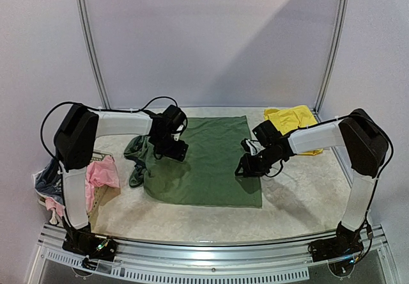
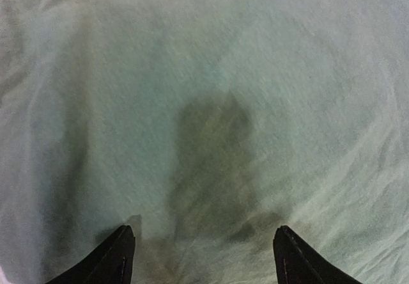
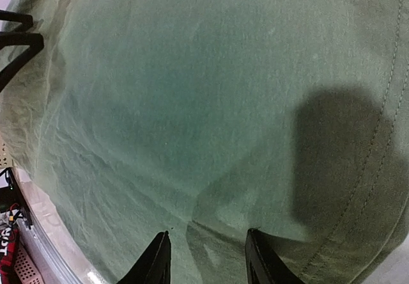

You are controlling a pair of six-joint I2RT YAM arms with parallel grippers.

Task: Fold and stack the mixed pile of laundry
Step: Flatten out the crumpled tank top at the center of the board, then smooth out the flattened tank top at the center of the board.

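The olive top [image 1: 204,162] lies spread flat in the middle of the desk [image 1: 300,201], which fits the start of a fold: it needs to be smooth and square first. Its left side is bunched into a dark lump, so it is not fully straightened. The left end effector [image 1: 171,144] hangs over that side. In the left wrist view its fingers [image 2: 118,255] stand wide apart with only flat cloth below and nothing between them, so it is open and holds nothing. The right end effector [image 1: 249,165] sits at the top's right edge, near the stitched hem. There its fingers [image 3: 156,258] stand closer together, astride a raised crease of cloth. Whether they already pinch that crease I cannot tell. One arm on each side looks like a setup for lifting or tugging opposite edges together. The yellow shorts [image 1: 291,119] lie crumpled at the far right, just clear of the top, probably parked there until their turn. The basket [image 1: 96,201] is at the left edge, mostly hidden behind the left arm. The pink piece [image 1: 102,172] drapes over it, and the blue-grey piece [image 1: 48,180] is just beyond. Whether either lies fully inside is unclear. No folded stack is visible yet.
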